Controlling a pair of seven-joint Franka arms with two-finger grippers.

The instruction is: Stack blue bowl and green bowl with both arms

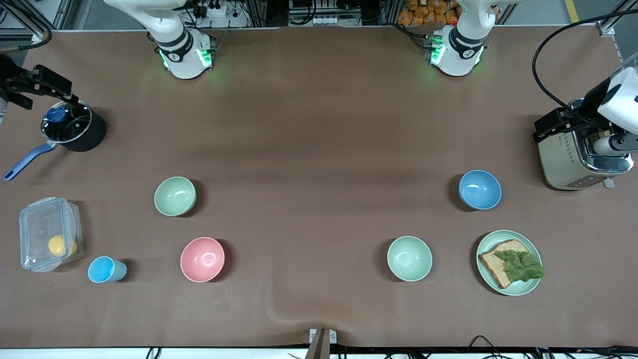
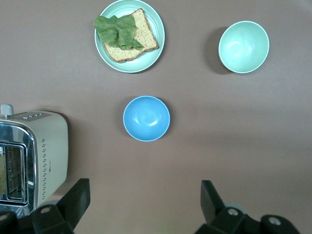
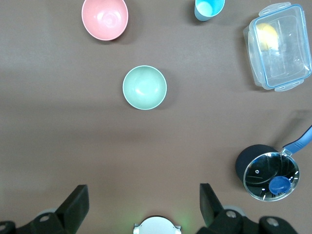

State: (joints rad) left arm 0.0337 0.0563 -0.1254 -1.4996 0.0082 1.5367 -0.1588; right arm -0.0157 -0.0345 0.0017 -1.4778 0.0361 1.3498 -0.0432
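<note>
The blue bowl [image 1: 480, 189] stands upright and empty toward the left arm's end of the table, beside the toaster; it also shows in the left wrist view [image 2: 146, 118]. The sage green bowl [image 1: 175, 196] stands upright and empty toward the right arm's end; it also shows in the right wrist view [image 3: 144, 87]. My left gripper [image 2: 145, 187] is open and empty, high above the table near the toaster. My right gripper [image 3: 144, 192] is open and empty, high above the table near the pot. Neither gripper touches a bowl.
A paler mint bowl [image 1: 409, 258] and a mint plate with bread and lettuce [image 1: 509, 263] sit nearer the front camera than the blue bowl. A toaster [image 1: 573, 154], pink bowl [image 1: 202, 259], light-blue cup [image 1: 106, 269], clear lidded box [image 1: 50, 241] and lidded pot [image 1: 70, 128] also stand on the table.
</note>
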